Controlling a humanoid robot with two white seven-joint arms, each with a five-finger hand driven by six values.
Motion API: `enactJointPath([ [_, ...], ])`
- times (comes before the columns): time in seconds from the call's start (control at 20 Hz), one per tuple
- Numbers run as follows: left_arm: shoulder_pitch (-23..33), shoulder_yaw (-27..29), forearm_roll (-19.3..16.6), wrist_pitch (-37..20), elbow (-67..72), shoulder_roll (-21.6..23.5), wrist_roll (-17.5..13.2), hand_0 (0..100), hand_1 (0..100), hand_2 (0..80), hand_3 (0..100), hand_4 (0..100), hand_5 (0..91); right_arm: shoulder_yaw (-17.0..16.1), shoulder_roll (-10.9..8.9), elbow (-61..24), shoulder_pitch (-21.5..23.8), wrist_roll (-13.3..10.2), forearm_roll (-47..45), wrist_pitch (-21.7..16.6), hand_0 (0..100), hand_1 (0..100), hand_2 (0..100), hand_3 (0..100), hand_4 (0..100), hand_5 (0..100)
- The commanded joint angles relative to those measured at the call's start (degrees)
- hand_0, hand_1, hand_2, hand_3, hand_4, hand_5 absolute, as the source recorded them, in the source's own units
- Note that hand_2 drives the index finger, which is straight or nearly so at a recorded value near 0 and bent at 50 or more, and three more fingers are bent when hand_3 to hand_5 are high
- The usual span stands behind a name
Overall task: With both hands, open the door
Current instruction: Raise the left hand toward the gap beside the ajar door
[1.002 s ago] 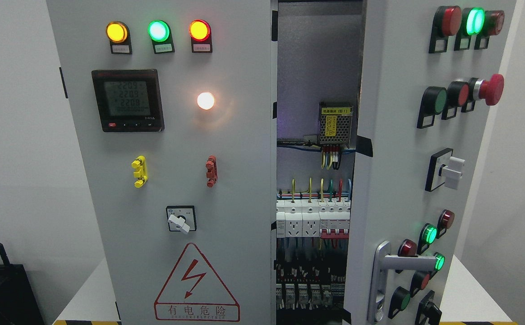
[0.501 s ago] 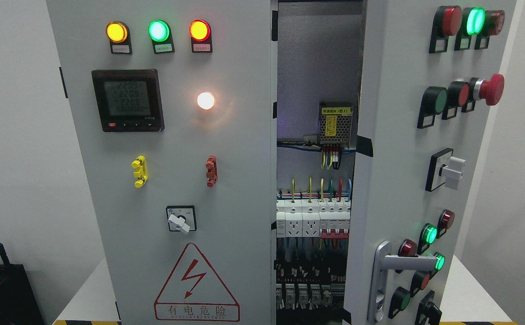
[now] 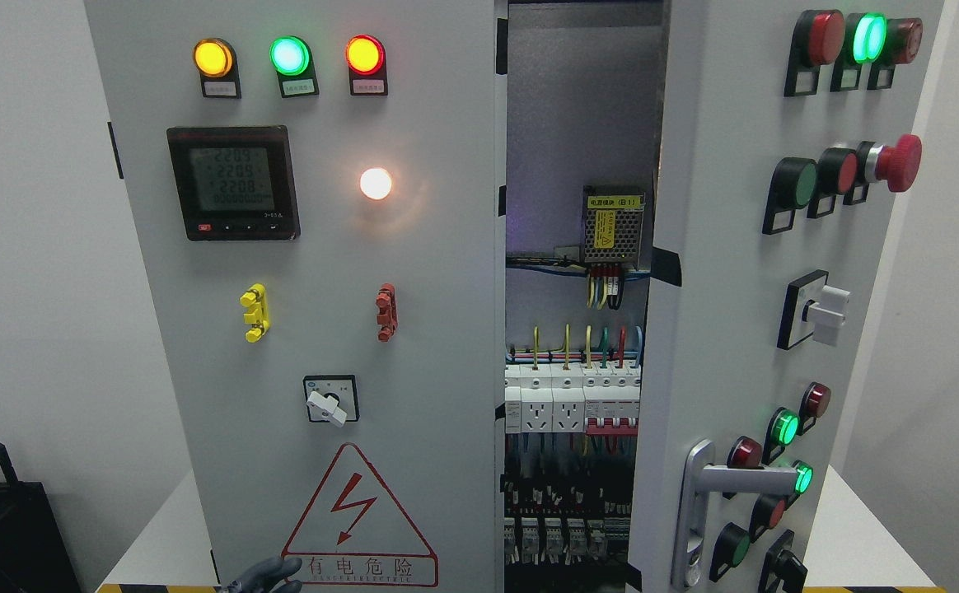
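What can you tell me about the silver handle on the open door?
The silver handle looks like shiny metal. Its tall plate stands upright near the lower edge of the right door, and a lever sticks out sideways toward the green and red buttons. Nothing touches it. The door it sits on is swung partly open.

Cabinet doors [image 3: 414,329] pale grey; left door lamps [image 3: 288,56] amber, green, red, one glowing white below; meter [image 3: 232,183] black, grey-green screen; clips yellow [image 3: 254,313] and red [image 3: 385,312]; warning triangle [image 3: 356,515] red, lightning bolt; right door [image 3: 735,288] buttons red, green, black; handle [image 3: 698,511] silver; inside, wires yellow, green, red, blue; hand [image 3: 269,575] dark grey at bottom edge
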Motion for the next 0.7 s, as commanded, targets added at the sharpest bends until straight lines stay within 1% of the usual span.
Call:
enactJointPath([
  [0.0, -4.27, -3.01, 6.4, -0.04, -2.96, 11.96, 0.0, 0, 0, 0.0, 0, 4, 0.0, 0.04, 0.05, -0.05, 0.0, -0.01, 0.0, 0.05, 0, 0, 0, 0, 0, 0],
  [0.15, -4.45, -3.01, 8.5, -0.13, -3.85, 15.22, -0.09, 0, 0, 0.0, 0, 4, 0.0, -0.05, 0.05, 0.04, 0.0, -0.01, 0.0, 0.05, 0, 0, 0, 0, 0, 0],
  [0.3, -5.77, -3.36, 11.14, 0.04, -4.81, 17.07, -0.18, 0, 0, 0.0, 0, 4, 0.0, 0.04, -0.03, -0.04, 0.0, -0.01, 0.0, 0.05, 0, 0, 0, 0, 0, 0],
  [0.4, -8.13, -5.2, 13.51, 0.05, -5.34, 19.08, -0.18, 0, 0, 0.0, 0, 4, 0.0, -0.05, 0.05, 0.04, 0.0, -0.01, 0.0, 0.05, 0, 0, 0, 0, 0, 0],
  [0.5, -11.99, -8.44, 15.97, 0.05, -5.43, 20.93, -0.18, 0, 0, 0.0, 0, 4, 0.0, 0.04, -0.03, 0.04, 0.0, -0.01, 0.0, 0.05, 0, 0, 0, 0, 0, 0],
  [0.55, -13.49, -9.59, 16.85, 0.05, -5.43, 21.38, -0.18, 0, 0, 0.0, 0, 4, 0.0, 0.04, 0.05, -0.04, 0.0, -0.01, 0.0, 0.05, 0, 0, 0, 0, 0, 0],
  [0.65, -15.43, -10.83, 17.39, 0.13, -5.43, 21.56, -0.26, 0, 0, 0.0, 0, 4, 0.0, -0.05, -0.03, -0.05, 0.0, -0.01, 0.0, 0.05, 0, 0, 0, 0, 0, 0],
])
